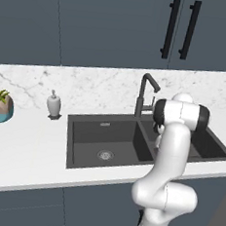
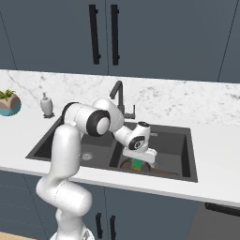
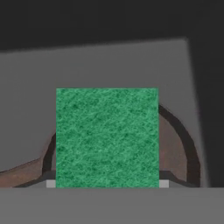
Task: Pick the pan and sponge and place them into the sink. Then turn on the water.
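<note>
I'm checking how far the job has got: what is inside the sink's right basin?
In the sink right basin lies the pan, brown rim visible. The gripper holds the sponge over it. The sponge and arm cover most of the pan; the basin's drain is hidden.

Sponge [image 3: 107, 138] rough green fibre; sink [image 1: 86, 132] matt dark; counter [image 1: 28, 146] smooth white.

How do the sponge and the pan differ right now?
The sponge is a small green square block; the pan is round, brown and much wider, showing on both sides of it. The sponge sits at the gripper; the pan lies below it in the sink. Both are over the same basin.
</note>
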{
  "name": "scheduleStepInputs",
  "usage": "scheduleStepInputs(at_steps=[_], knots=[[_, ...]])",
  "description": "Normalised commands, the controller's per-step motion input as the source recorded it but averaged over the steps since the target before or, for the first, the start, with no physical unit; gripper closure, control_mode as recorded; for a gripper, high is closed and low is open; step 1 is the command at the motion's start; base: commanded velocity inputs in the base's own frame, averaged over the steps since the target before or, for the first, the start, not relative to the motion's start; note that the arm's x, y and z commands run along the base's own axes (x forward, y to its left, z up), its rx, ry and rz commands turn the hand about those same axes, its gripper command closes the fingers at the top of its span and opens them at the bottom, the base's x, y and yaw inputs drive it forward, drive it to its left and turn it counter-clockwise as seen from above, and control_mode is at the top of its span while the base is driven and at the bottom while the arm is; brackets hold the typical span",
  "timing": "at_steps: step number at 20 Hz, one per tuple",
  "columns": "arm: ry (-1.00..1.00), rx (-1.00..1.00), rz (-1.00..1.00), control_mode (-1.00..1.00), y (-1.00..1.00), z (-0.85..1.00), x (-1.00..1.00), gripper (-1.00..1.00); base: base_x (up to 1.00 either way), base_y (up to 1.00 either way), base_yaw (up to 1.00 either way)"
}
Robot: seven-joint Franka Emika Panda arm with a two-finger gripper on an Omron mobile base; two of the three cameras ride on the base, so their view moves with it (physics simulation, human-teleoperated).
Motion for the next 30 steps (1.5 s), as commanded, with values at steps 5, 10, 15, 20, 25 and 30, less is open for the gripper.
scheduleStepInputs(at_steps=[5, 10, 15, 20, 25, 30], knots=[[-0.03, 0.01, 0.1, -1.0, -0.33, -0.04, -0.02, 1.0, 0.0, 0.0, 0.0], [-0.02, 0.0, 0.12, -1.0, -0.07, -0.08, 0.3, 1.0, 0.0, 0.0, 0.0], [-0.06, 0.0, 0.12, -1.0, 0.0, 0.0, 0.31, 1.0, 0.0, 0.0, 0.0], [-0.07, 0.01, 0.1, -1.0, 0.0, -0.02, -0.12, 1.0, 0.0, 0.0, 0.0], [-0.04, 0.0, 0.12, -1.0, 0.0, -0.21, -0.03, 1.0, 0.0, 0.0, 0.0], [0.0, 0.0, 0.12, -1.0, 0.0, -0.46, 0.0, 1.0, 0.0, 0.0, 0.0]])
